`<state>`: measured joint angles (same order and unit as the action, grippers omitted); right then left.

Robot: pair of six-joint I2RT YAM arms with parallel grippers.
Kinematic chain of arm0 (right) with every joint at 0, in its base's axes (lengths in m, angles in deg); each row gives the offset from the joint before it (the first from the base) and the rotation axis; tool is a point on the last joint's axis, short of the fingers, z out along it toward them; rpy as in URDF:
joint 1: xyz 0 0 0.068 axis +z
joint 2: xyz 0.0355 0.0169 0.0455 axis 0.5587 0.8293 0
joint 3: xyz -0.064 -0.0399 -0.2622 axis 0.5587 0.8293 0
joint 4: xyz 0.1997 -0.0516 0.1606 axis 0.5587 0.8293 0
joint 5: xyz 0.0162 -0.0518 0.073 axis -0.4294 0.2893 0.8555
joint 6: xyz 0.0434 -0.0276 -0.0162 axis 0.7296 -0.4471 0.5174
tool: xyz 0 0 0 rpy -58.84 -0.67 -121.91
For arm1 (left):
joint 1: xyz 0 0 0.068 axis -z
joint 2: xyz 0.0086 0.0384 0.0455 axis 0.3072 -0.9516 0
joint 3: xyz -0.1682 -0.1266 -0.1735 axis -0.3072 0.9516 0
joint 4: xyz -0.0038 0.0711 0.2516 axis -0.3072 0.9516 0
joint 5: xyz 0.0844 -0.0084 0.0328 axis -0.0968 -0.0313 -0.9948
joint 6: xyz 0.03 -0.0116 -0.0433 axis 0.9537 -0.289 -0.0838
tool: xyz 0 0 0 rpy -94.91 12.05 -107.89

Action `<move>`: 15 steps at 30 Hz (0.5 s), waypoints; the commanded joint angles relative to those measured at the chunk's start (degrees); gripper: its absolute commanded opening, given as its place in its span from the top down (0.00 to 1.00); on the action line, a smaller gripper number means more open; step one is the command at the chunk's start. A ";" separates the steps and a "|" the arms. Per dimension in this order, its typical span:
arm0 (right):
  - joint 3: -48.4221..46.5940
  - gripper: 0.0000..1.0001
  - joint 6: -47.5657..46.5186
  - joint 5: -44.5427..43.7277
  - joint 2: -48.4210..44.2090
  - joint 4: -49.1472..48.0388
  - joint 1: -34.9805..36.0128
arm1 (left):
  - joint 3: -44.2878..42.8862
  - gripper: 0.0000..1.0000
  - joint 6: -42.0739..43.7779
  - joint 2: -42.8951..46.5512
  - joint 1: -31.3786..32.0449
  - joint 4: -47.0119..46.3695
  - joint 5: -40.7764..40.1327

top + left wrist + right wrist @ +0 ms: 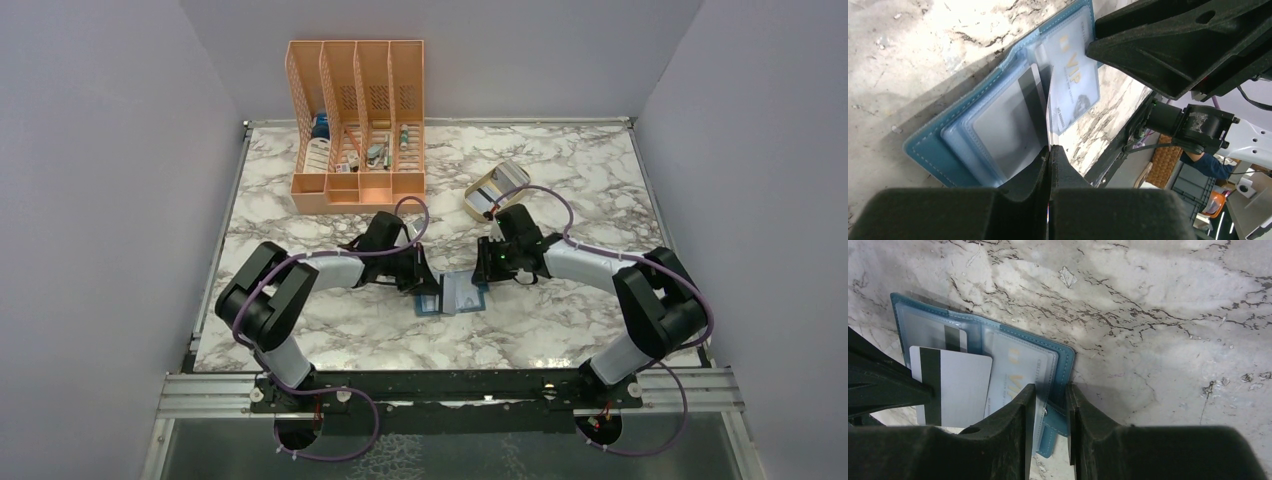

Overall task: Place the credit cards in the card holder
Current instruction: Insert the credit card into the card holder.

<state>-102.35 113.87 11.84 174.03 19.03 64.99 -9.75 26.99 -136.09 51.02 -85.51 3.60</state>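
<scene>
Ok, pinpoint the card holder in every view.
Top external: card holder just below picture centre.
Left wrist: card holder lying open, centre-left.
Right wrist: card holder left of centre.
Shared landmark: VIP card in its clear sleeve, seen in both wrist views.

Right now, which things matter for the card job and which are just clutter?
Job: card holder, striped card in left gripper, VIP card slotted, loose cards at back right.
Clutter: orange file rack, its contents.
</scene>
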 commanded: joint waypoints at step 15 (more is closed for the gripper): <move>4.44 0.77 4.06 -1.66 -2.08 -1.19 0.88 | -0.62 1.00 -1.06 -3.22 -0.08 3.99 -4.18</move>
<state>-100.47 116.38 10.93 172.80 17.20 65.15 -10.80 26.66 -138.65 50.91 -84.19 3.25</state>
